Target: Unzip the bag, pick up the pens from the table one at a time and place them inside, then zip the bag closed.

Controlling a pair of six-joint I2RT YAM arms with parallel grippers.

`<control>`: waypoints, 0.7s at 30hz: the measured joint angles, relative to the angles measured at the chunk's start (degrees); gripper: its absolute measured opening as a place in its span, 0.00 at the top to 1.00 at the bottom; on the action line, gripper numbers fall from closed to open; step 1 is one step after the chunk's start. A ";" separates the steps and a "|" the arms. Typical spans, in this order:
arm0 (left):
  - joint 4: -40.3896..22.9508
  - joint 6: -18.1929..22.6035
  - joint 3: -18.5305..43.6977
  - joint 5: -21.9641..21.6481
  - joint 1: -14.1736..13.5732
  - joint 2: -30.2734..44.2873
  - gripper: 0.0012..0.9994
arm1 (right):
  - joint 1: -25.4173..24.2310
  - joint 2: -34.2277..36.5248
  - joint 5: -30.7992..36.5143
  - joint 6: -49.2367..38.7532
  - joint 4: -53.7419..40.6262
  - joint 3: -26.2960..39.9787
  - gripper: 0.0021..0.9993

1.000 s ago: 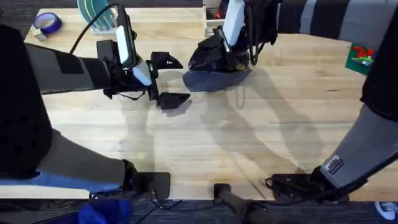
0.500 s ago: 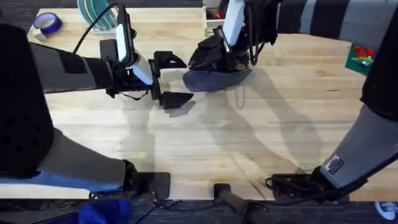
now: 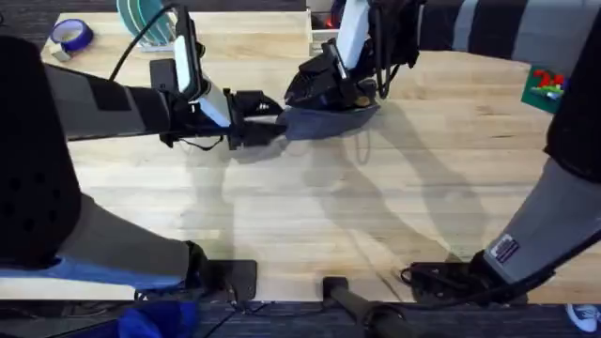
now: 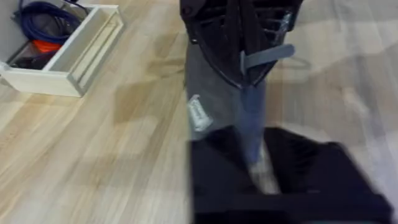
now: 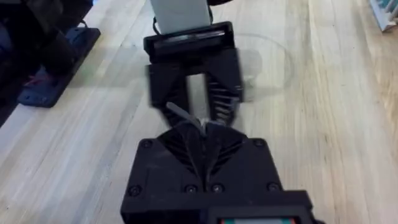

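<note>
Grey-blue fabric marks the bag (image 3: 324, 120), which our right gripper holds up above the pale wooden surface (image 3: 376, 216) toward the far side, a little right of the middle in the overhead view, with both of our arms meeting at it. Our left gripper (image 3: 268, 120) reaches in from the left and sits at the bag's left end, its black fingers drawn close together around that end; in the left wrist view the fingers (image 4: 214, 180) flank a narrow grey-blue strip of the pouch (image 4: 252, 127) that runs down between them, so we are still closing on the bag there, though we cannot tell whether it is the pull tab or the fabric itself. A small white label (image 4: 198, 115) shows on the side of the pouch in that view. Our right gripper (image 3: 331, 83) comes down onto the bag from above and behind, pressed to its upper edge; in the right wrist view its fingers (image 5: 205, 149) are nearly closed on a thin grey strip of the pouch, and our left gripper (image 5: 193, 87) faces it from just beyond. A white tray box (image 4: 68, 53) holding coiled blue cable stands well apart on the surface, and a roll of blue tape (image 3: 70, 36) lies at the far left corner.
</note>
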 joint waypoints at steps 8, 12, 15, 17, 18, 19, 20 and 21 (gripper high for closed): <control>-0.12 0.00 0.02 -0.06 0.04 0.00 0.96 | 0.09 -0.02 -0.02 0.04 -0.08 -0.02 0.97; -0.12 0.00 0.02 -0.13 0.04 0.00 0.96 | 0.09 -0.01 -0.02 0.04 -0.07 -0.02 0.97; -0.12 0.00 0.02 -0.15 0.04 0.00 0.96 | 0.09 -0.02 -0.02 0.21 -0.07 -0.02 0.97; -0.12 0.00 0.02 -0.15 0.04 0.00 0.96 | 0.09 0.00 0.00 0.22 -0.07 -0.02 0.97; -0.12 0.00 0.02 -0.17 0.04 0.00 0.96 | 0.09 -0.01 0.00 0.22 -0.07 -0.02 0.97; -0.12 0.00 0.02 -0.15 0.04 0.00 0.96 | 0.07 -0.02 0.00 0.26 -0.07 -0.02 0.97; -0.12 0.00 0.02 -0.17 0.04 0.00 0.96 | 0.04 -0.02 0.00 0.42 -0.05 -0.02 0.97; -0.12 0.00 0.02 -0.17 0.04 0.00 0.96 | -0.01 -0.02 0.00 0.42 -0.07 -0.04 0.97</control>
